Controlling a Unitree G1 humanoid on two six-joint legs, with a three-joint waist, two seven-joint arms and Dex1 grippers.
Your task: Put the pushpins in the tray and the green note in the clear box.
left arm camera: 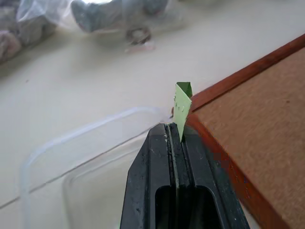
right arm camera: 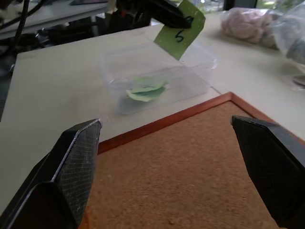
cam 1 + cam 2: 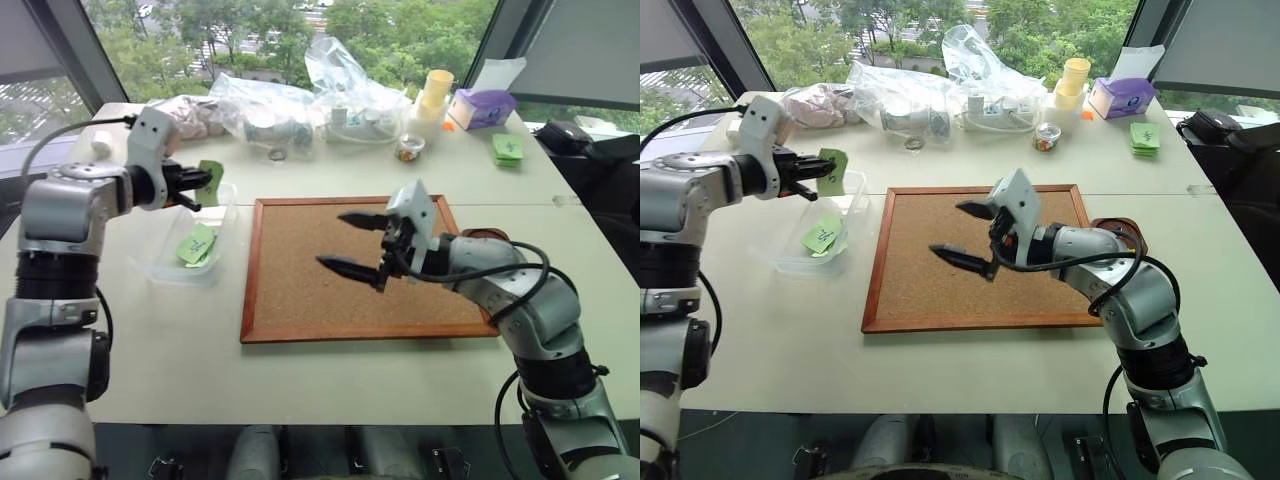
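from the head cameras i see my left gripper (image 3: 205,183) raised just above the clear box (image 3: 160,262), arm bent out to the side with the forearm reaching inward, fingers pinched tight on the green note (image 3: 211,176). the box sits just left of the corkboard (image 3: 300,290) and already has other green slips (image 3: 197,245) lying in it. my right gripper (image 3: 352,243) hangs over the middle of the corkboard, wrist turned so it points left toward the box, fingers spread wide and empty. the tray (image 3: 1128,233) peeks out at the corkboard's right edge, mostly hidden behind my right forearm; i can't tell what is in it.

the left wrist camera shows the two black fingers (image 1: 147,176) pressed together with the note (image 1: 181,107) standing up from between their tips, the box rim (image 1: 71,138) below and the corkboard frame (image 1: 248,76) beside it.

in the right wrist camera my own fingers (image 2: 71,162) stand far apart over the cork, and beyond the board's frame the left gripper (image 2: 164,12) holds the note (image 2: 180,32) over the box (image 2: 157,76), a handwritten mark on its face.
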